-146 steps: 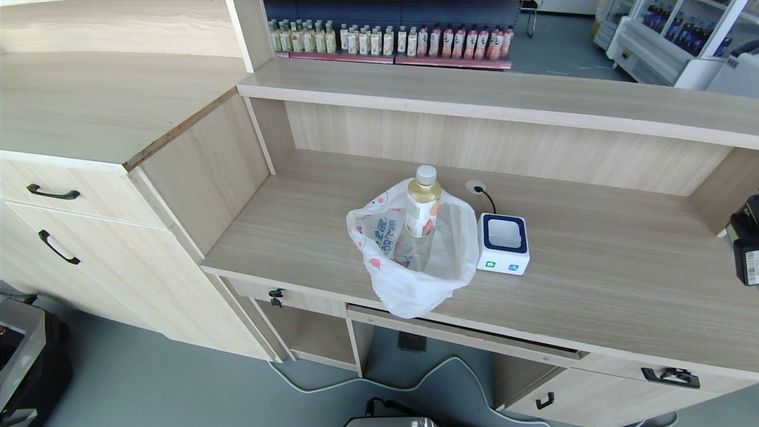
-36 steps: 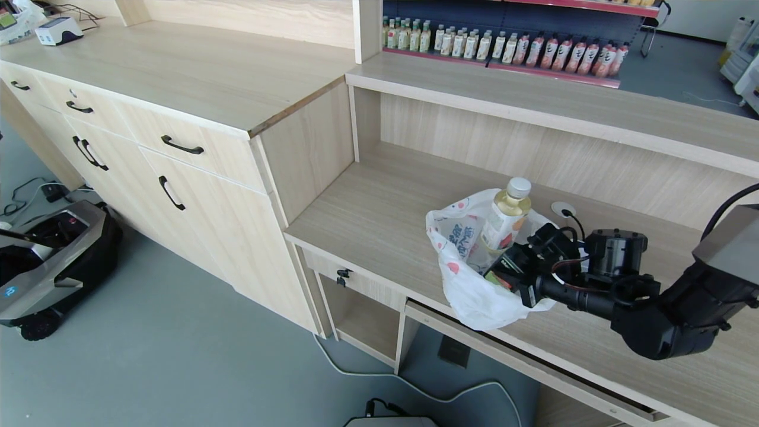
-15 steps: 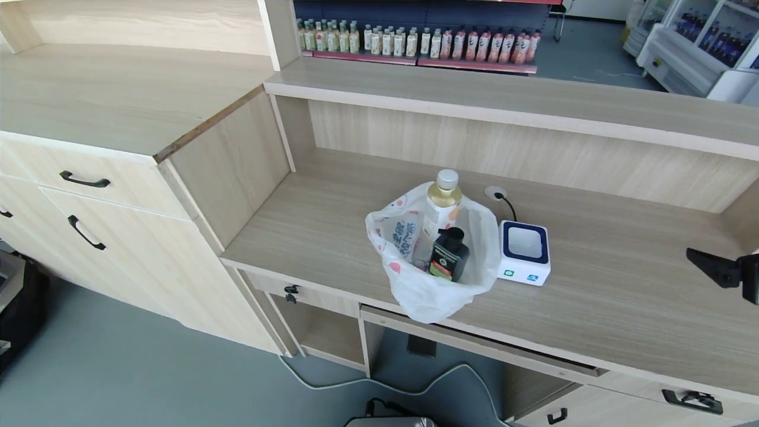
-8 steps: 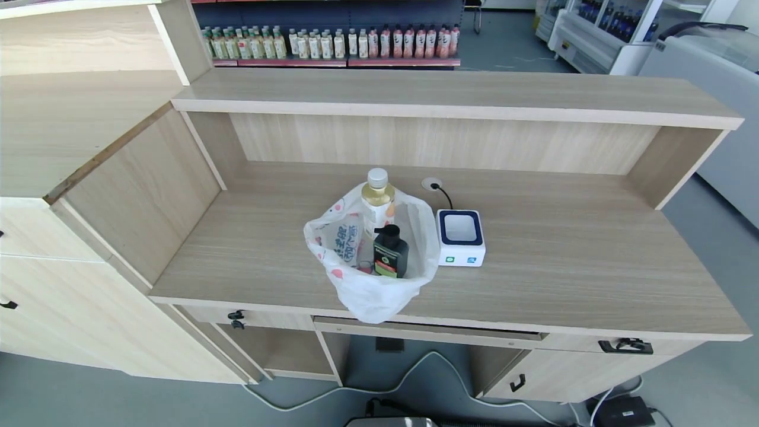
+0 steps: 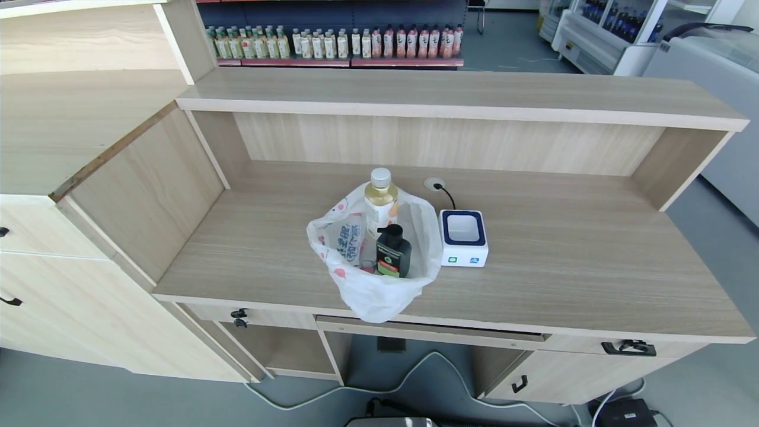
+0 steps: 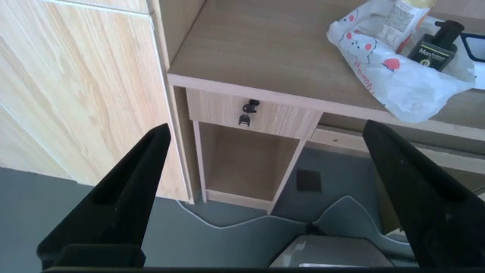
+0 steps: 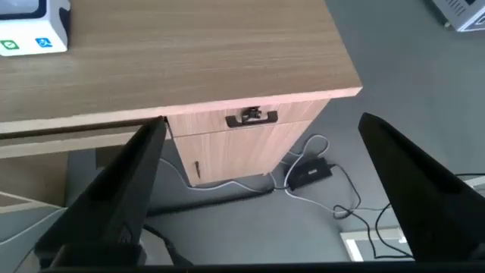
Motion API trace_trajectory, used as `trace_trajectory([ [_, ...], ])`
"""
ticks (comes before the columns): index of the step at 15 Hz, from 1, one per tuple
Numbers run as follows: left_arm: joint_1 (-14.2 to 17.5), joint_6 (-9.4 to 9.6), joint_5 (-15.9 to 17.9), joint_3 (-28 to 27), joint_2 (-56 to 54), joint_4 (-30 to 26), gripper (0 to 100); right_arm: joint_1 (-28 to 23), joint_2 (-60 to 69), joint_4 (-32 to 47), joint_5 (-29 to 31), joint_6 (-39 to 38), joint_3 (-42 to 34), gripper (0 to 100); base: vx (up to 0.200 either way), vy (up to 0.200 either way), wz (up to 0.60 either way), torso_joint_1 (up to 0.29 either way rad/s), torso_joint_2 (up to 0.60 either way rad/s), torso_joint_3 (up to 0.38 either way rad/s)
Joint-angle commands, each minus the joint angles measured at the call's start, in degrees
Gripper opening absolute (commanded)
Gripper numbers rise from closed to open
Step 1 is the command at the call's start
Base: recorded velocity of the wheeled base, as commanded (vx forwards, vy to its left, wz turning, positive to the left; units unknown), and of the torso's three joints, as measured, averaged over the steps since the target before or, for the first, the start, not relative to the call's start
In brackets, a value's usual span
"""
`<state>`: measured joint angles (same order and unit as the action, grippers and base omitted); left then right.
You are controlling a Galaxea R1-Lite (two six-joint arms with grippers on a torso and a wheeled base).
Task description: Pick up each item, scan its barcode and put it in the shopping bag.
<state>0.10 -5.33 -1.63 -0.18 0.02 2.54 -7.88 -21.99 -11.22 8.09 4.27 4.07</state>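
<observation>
Your left gripper hangs low in front of the counter, its two dark fingers spread wide with nothing between them. The right gripper is likewise released and empty, off the counter's right front corner above the grey floor.

From the head view you get the whole layout. The white shopping bag sits at the centre of the frame near the counter's front edge, its mouth open. A tea bottle with a white cap stands upright at the back of the bag, and a dark pump bottle stands in front of it, also inside. The scanner sits just beside the bag toward the right of the frame, and its cable runs back to a hole in the countertop.

The left wrist view adds the underside: a drawer lock below the counter edge, with an open cubby beneath it. The right wrist view gives you a black drawer handle and loose cords on the floor.
</observation>
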Motion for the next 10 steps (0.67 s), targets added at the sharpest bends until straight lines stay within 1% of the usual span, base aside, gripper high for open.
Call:
trace_trajectory([
  [1,0.0,-0.03,0.0,0.0,0.0,0.0,100,3.0,11.4,3.6,0.0,-0.4,-4.1,100,0.000,0.000,0.00,0.000,0.00,0.000],
  [3,0.0,-0.03,0.0,0.0,0.0,0.0,100,4.2,15.9,6.3,-0.4,-1.8,-4.1,100,0.000,0.000,0.00,0.000,0.00,0.000],
  [4,0.0,-0.03,-0.1,0.0,0.0,0.0,100,6.6,18.7,8.3,-3.9,-2.7,-4.1,100,0.000,0.000,0.00,0.000,0.00,0.000],
  [5,0.0,-0.03,0.0,0.0,0.0,0.0,100,7.4,21.3,9.7,-7.0,-3.7,-4.1,100,0.000,0.000,0.00,0.000,0.00,0.000],
  [10,0.0,-0.03,0.0,0.0,0.0,0.0,100,7.8,22.0,10.7,-7.0,-5.0,-4.1,100,0.000,0.000,0.00,0.000,0.00,0.000],
])
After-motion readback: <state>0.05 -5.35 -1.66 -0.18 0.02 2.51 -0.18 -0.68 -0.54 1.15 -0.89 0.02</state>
